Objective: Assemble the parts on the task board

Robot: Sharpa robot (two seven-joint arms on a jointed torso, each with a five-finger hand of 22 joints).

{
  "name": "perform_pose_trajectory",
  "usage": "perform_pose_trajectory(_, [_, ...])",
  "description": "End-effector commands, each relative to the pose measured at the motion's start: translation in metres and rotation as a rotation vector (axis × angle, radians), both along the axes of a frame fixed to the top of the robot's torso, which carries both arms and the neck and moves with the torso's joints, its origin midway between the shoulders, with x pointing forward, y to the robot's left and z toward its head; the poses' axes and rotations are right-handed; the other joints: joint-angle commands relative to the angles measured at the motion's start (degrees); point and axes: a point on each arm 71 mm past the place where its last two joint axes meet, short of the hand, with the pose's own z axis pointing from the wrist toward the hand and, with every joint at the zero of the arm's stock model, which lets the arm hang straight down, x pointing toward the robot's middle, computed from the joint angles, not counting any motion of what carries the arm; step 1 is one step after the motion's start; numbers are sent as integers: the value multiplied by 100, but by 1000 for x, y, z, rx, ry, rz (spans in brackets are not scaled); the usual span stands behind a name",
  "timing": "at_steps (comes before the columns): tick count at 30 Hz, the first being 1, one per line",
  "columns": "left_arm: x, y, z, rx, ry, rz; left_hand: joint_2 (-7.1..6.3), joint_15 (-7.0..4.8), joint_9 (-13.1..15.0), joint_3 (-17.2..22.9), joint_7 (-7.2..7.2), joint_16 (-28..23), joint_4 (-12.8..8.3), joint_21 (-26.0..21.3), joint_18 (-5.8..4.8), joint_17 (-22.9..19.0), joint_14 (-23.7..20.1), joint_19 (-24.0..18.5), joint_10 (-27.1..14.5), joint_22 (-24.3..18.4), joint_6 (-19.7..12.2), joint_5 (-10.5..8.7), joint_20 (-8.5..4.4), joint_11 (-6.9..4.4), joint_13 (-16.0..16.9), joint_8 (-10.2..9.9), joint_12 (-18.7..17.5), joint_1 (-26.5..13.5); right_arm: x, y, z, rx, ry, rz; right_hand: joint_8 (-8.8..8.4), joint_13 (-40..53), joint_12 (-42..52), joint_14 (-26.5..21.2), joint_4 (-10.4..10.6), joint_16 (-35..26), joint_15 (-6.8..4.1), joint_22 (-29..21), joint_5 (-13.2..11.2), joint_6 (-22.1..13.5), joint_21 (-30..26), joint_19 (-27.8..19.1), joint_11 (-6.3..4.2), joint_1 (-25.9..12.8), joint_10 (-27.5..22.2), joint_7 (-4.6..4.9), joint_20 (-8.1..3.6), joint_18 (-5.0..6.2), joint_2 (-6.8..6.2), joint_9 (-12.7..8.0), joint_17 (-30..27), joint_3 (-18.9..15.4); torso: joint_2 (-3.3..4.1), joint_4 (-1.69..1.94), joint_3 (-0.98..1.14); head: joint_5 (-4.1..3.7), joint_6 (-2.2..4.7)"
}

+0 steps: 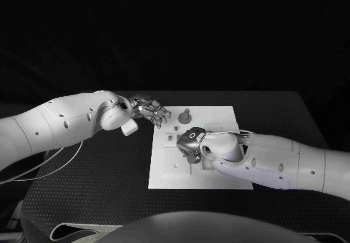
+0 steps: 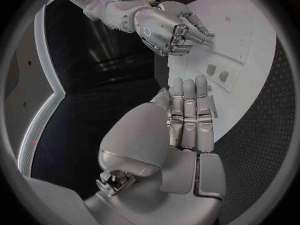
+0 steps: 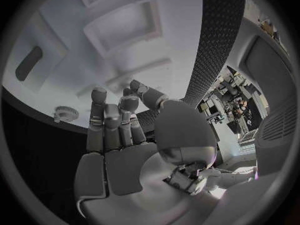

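Two hands worked over the white task board (image 1: pixel 219 174), which lay flat in the middle of the black, fine-textured counter (image 1: pixel 95 197). The left hand (image 1: pixel 149 111) hovered at the board's far left corner, fingers straight, side by side and holding nothing. The right hand (image 1: pixel 191 143) reached over the board's middle with fingers loosely apart and nothing plainly in them. A small round grey part with a stem (image 1: pixel 184 116) lay loose near the board's far edge. Shallow rectangular recesses (image 3: pixel 119 27) in the smooth plate looked unfilled, so assembly seemed barely begun, most fitting left.
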Motion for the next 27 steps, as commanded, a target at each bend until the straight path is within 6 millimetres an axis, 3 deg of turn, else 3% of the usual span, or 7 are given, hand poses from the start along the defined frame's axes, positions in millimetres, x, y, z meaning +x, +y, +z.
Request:
perform_pose_trajectory(1, [-1, -3, 1, -12, 1, -17, -38, -2, -2, -6, 14, -5, 39, -28, 58, -10, -32, -10, 8, 10, -16, 0, 27, 44, 6, -35, -18, -1, -1, 1, -1, -18, 0, 6, -27, -8, 19, 15, 5, -30, -198, 93, 36, 577, -14, 41, -382, 5, -800, -257, 12, 78, -13, -5, -7, 25, 2, 2, -1, -1, -2])
perform_pose_trajectory(27, [-1, -3, 1, -11, 1, -16, -41, -1, 0, -9, 14, -5, 49, -27, 59, -10, -33, -12, 8, 11, -18, 0, 28, 45, 8, -35, -20, 13, -2, 2, -5, -28, 19, 8, -37, -21, 19, 14, 5, -41, -196, 93, 35, 569, -24, 39, -378, -6, -804, -251, 13, 78, -61, -8, -10, 14, 1, -2, -3, 1, -19])
